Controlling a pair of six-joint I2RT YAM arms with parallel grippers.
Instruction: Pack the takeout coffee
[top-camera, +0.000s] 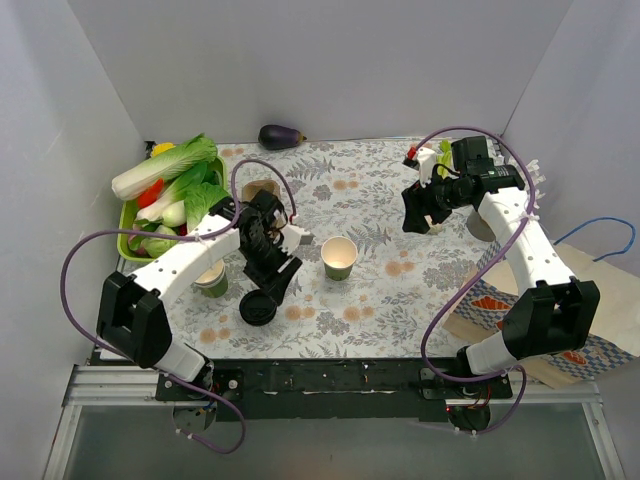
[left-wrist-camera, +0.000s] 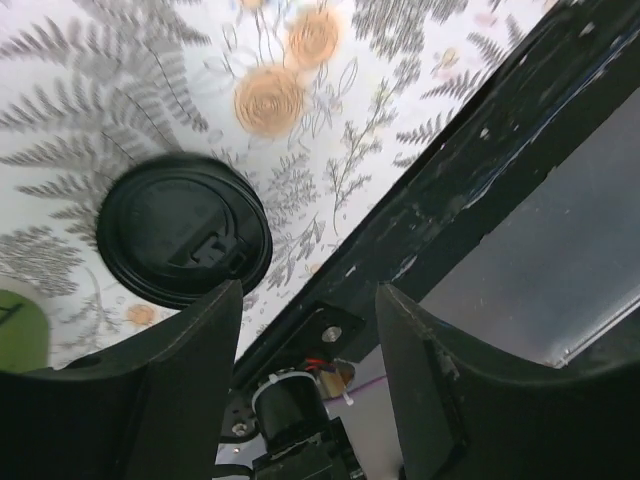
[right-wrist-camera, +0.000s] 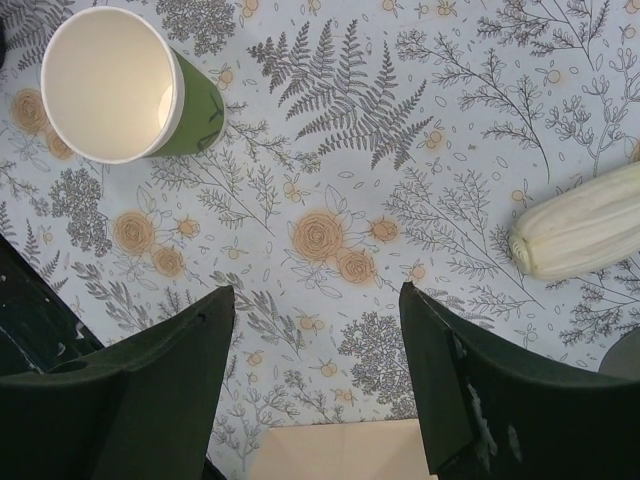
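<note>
No lidded cup shows in any view. A lidless green paper cup (top-camera: 339, 257), cream inside, stands upright mid-table; it also shows in the right wrist view (right-wrist-camera: 120, 85). A loose black lid (top-camera: 258, 308) lies flat near the front edge, and shows in the left wrist view (left-wrist-camera: 185, 240). My left gripper (top-camera: 273, 285) is open and empty, just above and beside the lid (left-wrist-camera: 310, 292). My right gripper (top-camera: 418, 215) is open and empty, hovering over bare cloth to the right of the cup (right-wrist-camera: 315, 292).
Stacked green cups (top-camera: 210, 280) stand left of the lid. A green basket (top-camera: 128, 238) of vegetables sits at the far left, an eggplant (top-camera: 282, 135) at the back. A white vegetable (right-wrist-camera: 580, 235) lies right of my right gripper. A patterned bag (top-camera: 600, 345) lies off the table's right edge.
</note>
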